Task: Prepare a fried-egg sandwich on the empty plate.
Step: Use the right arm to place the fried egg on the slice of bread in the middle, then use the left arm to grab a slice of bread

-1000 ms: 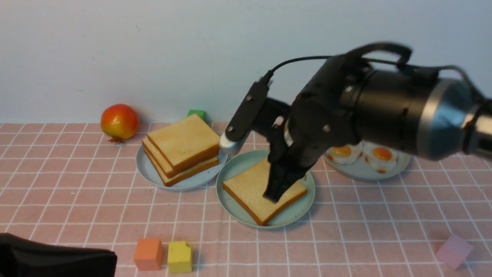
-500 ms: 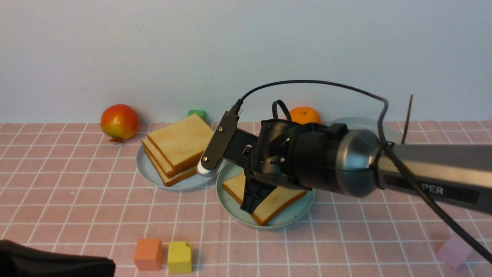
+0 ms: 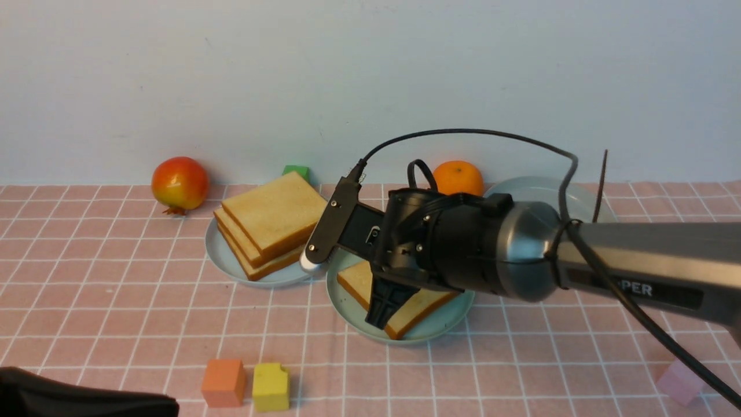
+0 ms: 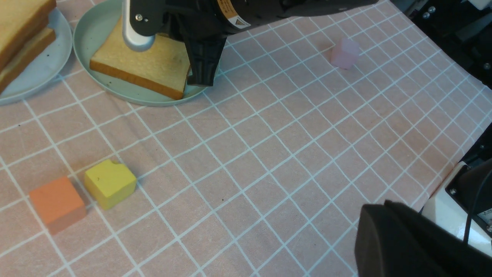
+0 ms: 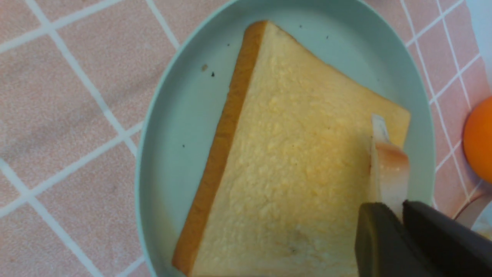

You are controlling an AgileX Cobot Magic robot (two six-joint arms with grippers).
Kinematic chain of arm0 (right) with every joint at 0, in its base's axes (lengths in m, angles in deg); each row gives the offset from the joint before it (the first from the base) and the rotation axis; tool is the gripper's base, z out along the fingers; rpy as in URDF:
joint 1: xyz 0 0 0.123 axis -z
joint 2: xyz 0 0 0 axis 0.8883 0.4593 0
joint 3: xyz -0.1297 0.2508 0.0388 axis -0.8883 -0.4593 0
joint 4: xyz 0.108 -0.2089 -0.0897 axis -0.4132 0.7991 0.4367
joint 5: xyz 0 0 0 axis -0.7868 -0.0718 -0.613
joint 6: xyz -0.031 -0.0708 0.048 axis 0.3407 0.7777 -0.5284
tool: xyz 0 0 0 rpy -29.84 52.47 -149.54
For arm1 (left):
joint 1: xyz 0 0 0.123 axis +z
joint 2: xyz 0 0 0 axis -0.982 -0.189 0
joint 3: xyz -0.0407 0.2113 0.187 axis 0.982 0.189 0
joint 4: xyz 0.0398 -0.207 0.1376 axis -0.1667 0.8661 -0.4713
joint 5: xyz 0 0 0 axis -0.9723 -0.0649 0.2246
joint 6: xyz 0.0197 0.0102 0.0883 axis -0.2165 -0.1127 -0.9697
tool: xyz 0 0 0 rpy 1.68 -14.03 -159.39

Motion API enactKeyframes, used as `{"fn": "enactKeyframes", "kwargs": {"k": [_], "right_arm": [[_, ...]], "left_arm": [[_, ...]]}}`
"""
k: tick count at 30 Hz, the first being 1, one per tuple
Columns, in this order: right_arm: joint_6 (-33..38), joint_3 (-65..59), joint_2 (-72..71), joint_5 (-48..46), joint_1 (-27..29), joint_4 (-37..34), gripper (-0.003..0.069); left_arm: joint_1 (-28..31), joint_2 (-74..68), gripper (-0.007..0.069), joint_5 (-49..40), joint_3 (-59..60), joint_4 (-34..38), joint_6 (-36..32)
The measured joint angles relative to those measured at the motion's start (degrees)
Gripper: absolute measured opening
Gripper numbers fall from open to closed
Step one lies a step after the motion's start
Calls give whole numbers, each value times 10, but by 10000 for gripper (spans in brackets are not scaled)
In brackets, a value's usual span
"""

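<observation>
Right gripper (image 5: 398, 211), jaws nearly together, pinches fried egg (image 5: 386, 165) over toast slice (image 5: 292, 173) on teal plate (image 5: 180, 127), four o'clock of toast stack (image 3: 272, 223); pink-checked bench (image 3: 145, 301), pale wall (image 3: 173, 69).

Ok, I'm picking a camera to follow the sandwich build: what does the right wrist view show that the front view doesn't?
Right wrist only: what looks like the fried egg, edge-on, pinched in the right gripper. Front only: the toast stack, the pomegranate, the yellow cube. Both: the toast slice on the teal plate, and the orange.
</observation>
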Motion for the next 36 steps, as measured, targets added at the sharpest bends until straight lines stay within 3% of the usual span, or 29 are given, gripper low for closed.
{"fn": "enactKeyframes", "kwargs": {"k": [3, 10, 12, 15, 18, 21, 26, 27, 29, 30, 31, 33, 36], "right_arm": [[0, 0, 0, -11, 0, -18, 212], [0, 0, -3, -22, 0, -87, 612], [0, 0, -14, -25, 0, -108, 664], [0, 0, -33, -34, -1, -126, 672], [0, 0, -76, -65, -10, -149, 632], [0, 0, -138, -123, -21, -169, 538], [-12, -1, -289, -287, -34, -212, 232], [-15, -1, -299, -297, -34, -215, 209], [-31, -15, -361, -315, -34, -232, 78], [-33, -19, -372, -315, -34, -237, 69], [-37, -41, -413, -320, -34, -261, 5], [-40, -61, -443, -321, -34, -279, -5], [-43, -129, -525, -328, -34, -315, -6]], "left_arm": [[0, 0, 13, 0, 0, 4, 0], [0, 0, 13, -2, 0, 7, 0], [0, 0, 13, -2, 0, 7, 0], [0, 0, 13, -4, 1, 8, 0], [0, -9, 13, -13, 2, 5, 2], [0, -49, 13, -13, -2, -21, 16], [15, -214, 13, -13, -77, -117, 26], [20, -220, 13, -13, -81, -119, 25], [67, -307, 13, -23, -137, -107, 0], [76, -313, 13, -25, -141, -102, -8], [112, -358, 13, -29, -173, -71, -47], [135, -391, 13, -31, -197, -48, -75], [197, -486, 13, -33, -262, 39, -172]]}}
